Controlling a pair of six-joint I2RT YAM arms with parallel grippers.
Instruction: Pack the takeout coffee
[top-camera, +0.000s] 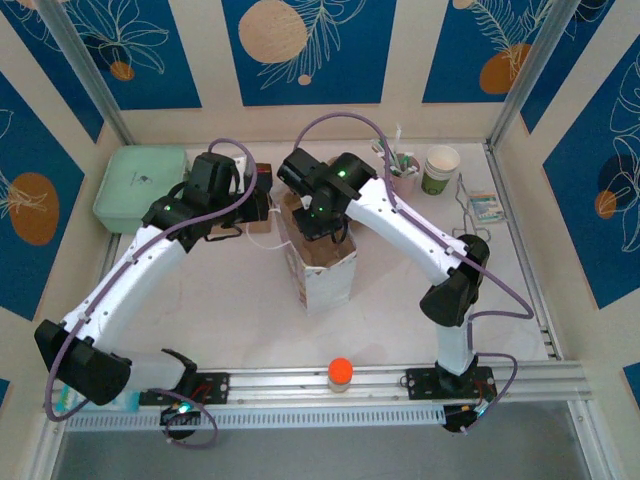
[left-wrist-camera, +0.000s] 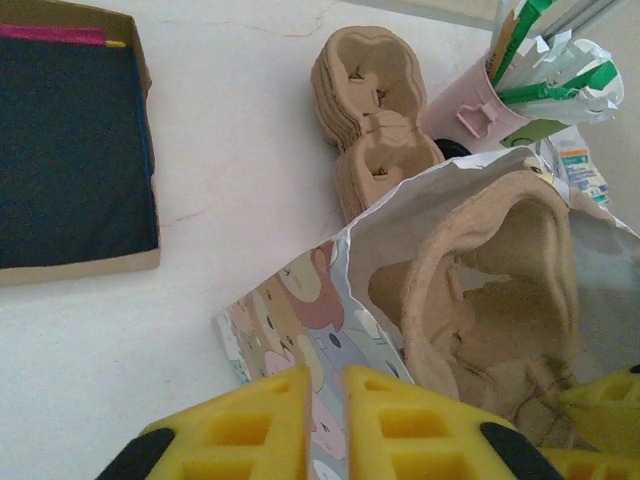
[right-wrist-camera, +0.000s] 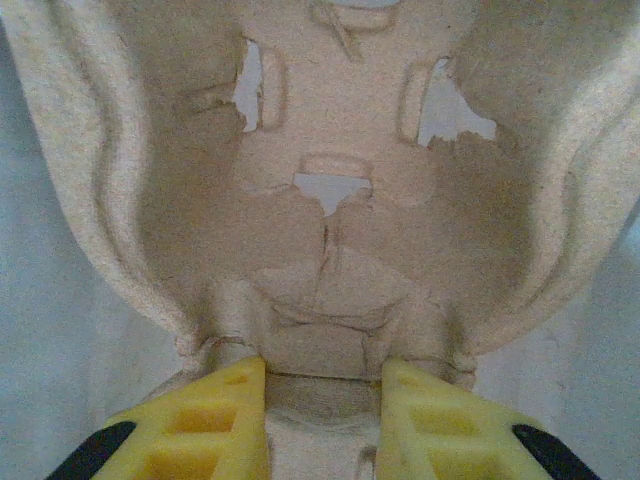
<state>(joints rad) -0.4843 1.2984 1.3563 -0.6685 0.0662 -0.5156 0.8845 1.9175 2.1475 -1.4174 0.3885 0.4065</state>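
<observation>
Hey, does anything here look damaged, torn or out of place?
The pulp carrier under the right tool inside the paper bag looks damaged. In the right wrist view, its upper-right cutout has a ragged, torn edge, and a crack runs down its middle.

Takeout coffee (left-wrist-camera: 452, 150): just black lid sliver vis. behind bag (left-wrist-camera: 300, 300) rim, nxt to pink cup (left-wrist-camera: 470, 105); rest hidden.
</observation>
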